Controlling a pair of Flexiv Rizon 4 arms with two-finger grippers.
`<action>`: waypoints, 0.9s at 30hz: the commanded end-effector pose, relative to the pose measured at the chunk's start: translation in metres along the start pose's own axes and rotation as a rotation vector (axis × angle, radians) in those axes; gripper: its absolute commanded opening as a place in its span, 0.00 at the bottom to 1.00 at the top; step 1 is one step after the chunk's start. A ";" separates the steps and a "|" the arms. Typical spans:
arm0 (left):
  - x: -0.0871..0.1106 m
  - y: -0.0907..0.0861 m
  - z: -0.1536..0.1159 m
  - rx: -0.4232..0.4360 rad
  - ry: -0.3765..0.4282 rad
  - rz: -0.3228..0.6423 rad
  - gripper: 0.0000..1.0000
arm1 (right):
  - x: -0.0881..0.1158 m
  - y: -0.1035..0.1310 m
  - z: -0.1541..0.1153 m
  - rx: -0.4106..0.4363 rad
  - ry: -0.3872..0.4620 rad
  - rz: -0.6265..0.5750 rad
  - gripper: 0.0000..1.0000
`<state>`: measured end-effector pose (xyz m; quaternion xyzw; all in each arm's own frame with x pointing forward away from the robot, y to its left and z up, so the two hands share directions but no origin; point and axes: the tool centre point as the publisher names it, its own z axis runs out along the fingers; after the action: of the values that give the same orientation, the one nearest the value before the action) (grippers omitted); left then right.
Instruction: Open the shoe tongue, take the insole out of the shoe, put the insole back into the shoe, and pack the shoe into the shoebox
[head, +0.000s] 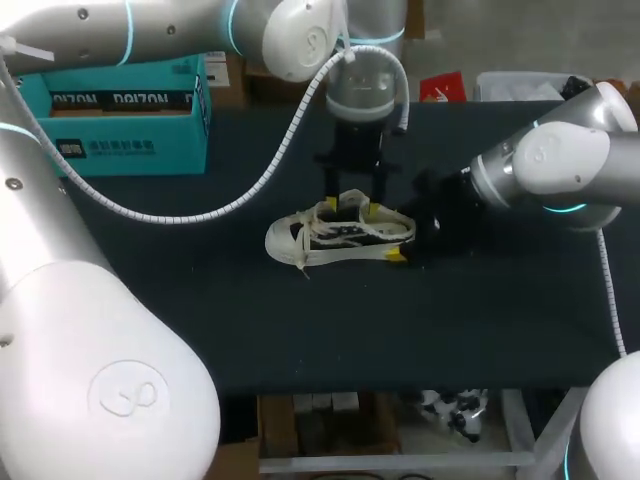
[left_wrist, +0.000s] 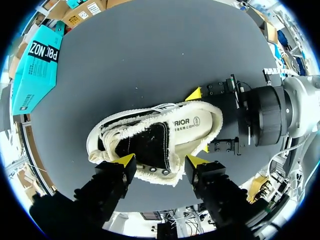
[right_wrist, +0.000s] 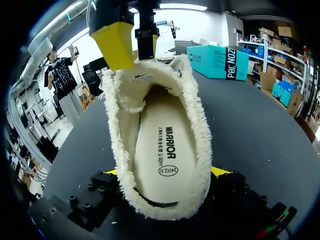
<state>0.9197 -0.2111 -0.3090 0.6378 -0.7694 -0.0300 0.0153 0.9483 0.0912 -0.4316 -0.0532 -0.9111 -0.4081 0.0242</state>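
Shoe (head: 340, 236) lies on its sole mid-table (head: 300, 340), toe toward my left. The box (head: 125, 125) is well apart at the far left.

Right gripper (left_wrist: 200, 121): a yellow tip on each side of the heel, wide apart, clamped on the shoe. It acts as the anchor.

Left gripper (left_wrist: 160, 161): hangs above the shoe's mouth with its fingers partly closed and nothing held. One finger (right_wrist: 118, 44) stands just beside the raised tongue (right_wrist: 142, 82). Whether it touches the fleece I cannot tell from the right wrist view.

Insole (right_wrist: 160, 145): flat inside the shoe, its heel end exposed, not yet out.

Judgement: the step in hand is the tongue, with the insole next.
- Keep the heel clamp firm so the shoe does not skid or tip when the left arm pulls.
- Push the tongue toward the toe, not upward, or the whole shoe lifts.
- Narrow the left fingers before entry. The mouth is tight and the fleece collar will snag.
- Pinch the insole at the heel edge and peel it up and back.
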 end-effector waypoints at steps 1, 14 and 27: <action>0.007 -0.008 0.007 -0.020 -0.019 -0.006 0.57 | -0.003 -0.005 0.011 -0.002 0.000 0.001 0.00; -0.006 -0.003 0.009 -0.028 -0.036 -0.021 0.00 | -0.003 -0.005 0.011 -0.002 0.000 0.001 0.00; -0.064 0.020 -0.012 0.097 0.192 -0.051 0.00 | -0.003 -0.005 0.011 -0.002 0.000 0.001 0.00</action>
<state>0.9252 -0.1794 -0.2991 0.6565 -0.7537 -0.0190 0.0245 0.9482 0.0914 -0.4315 -0.0534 -0.9111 -0.4081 0.0244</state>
